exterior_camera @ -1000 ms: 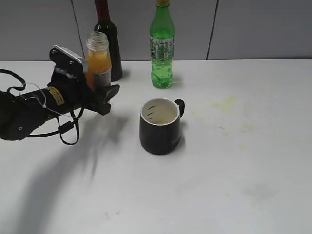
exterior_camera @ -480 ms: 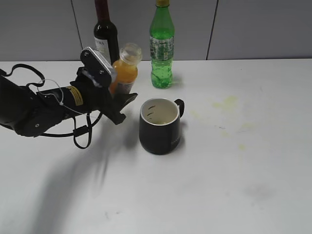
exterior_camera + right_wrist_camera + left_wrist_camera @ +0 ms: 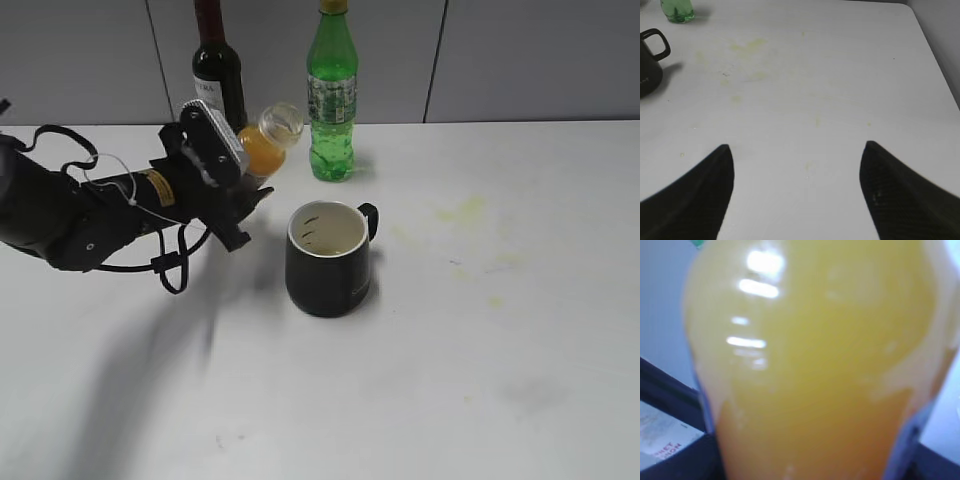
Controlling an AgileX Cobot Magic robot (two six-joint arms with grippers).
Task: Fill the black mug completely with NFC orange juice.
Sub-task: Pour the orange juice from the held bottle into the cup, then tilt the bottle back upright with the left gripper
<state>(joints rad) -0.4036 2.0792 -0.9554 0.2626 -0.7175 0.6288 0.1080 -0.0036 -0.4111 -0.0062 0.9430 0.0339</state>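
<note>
The black mug (image 3: 329, 262) stands upright mid-table; its white inside shows a few dark specks and no juice. Its handle and side also show at the left edge of the right wrist view (image 3: 651, 55). My left gripper (image 3: 243, 193) is shut on the NFC orange juice bottle (image 3: 263, 141), held in the air left of and above the mug, tilted with its open neck pointing right toward the mug. The orange liquid fills the left wrist view (image 3: 810, 365). My right gripper (image 3: 797, 150) is open and empty over bare table right of the mug.
A green soda bottle (image 3: 332, 95) and a dark wine bottle (image 3: 219, 70) stand at the back by the grey wall. Pale yellowish stains (image 3: 465, 212) mark the white table right of the mug. The table's right edge (image 3: 935, 55) shows in the right wrist view.
My left arm has carried the juice bottle right toward the mug and tipped it from upright to steeply tilted. The mug has not moved.
</note>
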